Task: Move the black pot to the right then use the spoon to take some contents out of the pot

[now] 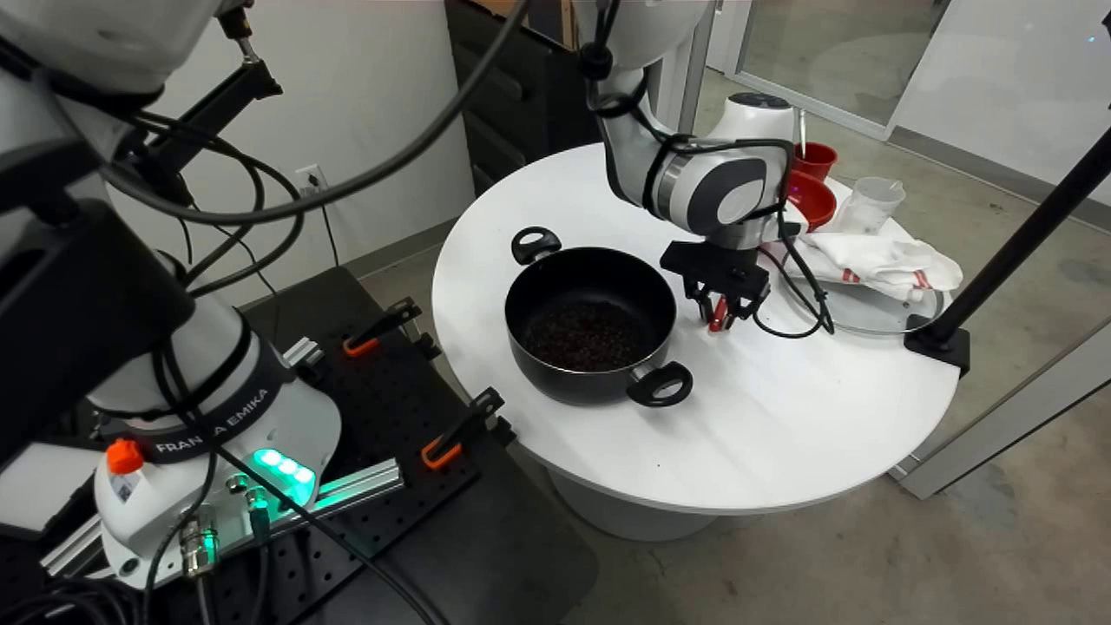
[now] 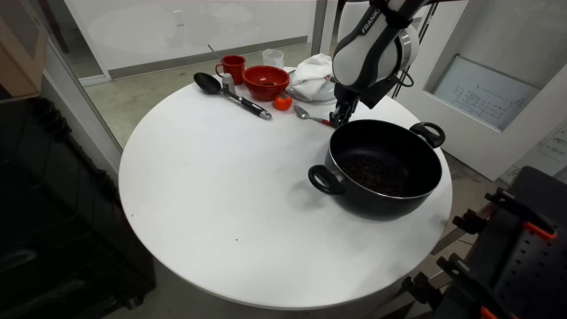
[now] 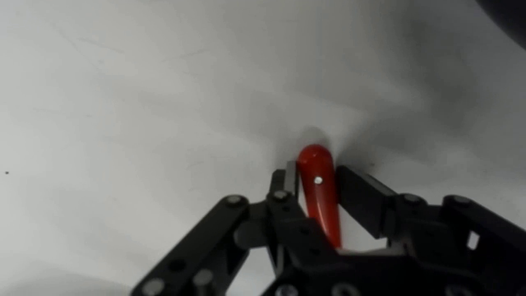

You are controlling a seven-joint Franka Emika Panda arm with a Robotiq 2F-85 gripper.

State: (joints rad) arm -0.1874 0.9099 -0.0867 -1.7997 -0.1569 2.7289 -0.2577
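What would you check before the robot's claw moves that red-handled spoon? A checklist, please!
1. Gripper around the spoon at its handle: ok, fingers close on both sides.
2. Grip firm: cannot tell.
3. Fingers clear of the pot: ok, table shows between.
4. Spoon ready to scoop: not ok; its head appears to lie on the table, so lifting likely comes first.
5. Pot uncovered: ok, dark contents inside.

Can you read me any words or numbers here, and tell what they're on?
"FRAN_A EMIKA", one letter covered: on the curved dark band of the white robot base.
"FRANKA": on the white robot arm, in an exterior view.
Handwritten, too small to read: on the white rectangular board and the white panel at far right.
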